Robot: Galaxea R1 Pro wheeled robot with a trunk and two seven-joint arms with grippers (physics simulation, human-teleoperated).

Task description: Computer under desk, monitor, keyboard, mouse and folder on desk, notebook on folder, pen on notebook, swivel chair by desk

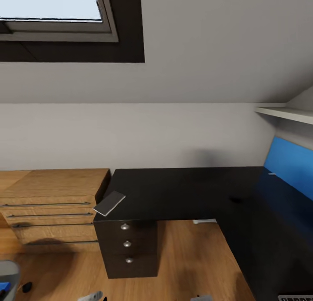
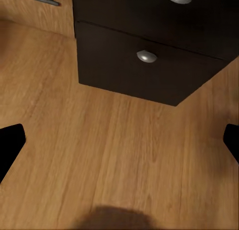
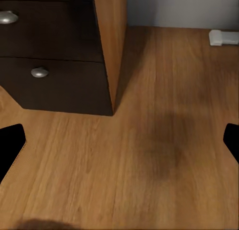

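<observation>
The dark L-shaped tabletop fills the corner, a drawer unit beneath its left end. A grey notebook overhangs its left edge. Left hand and right hand are both spread above wooden floor

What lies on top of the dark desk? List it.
On the dark desk, a flat grey notebook-like item overhangs the left corner. A small dark object sits further right. The right wing is too dark to judge.
</observation>
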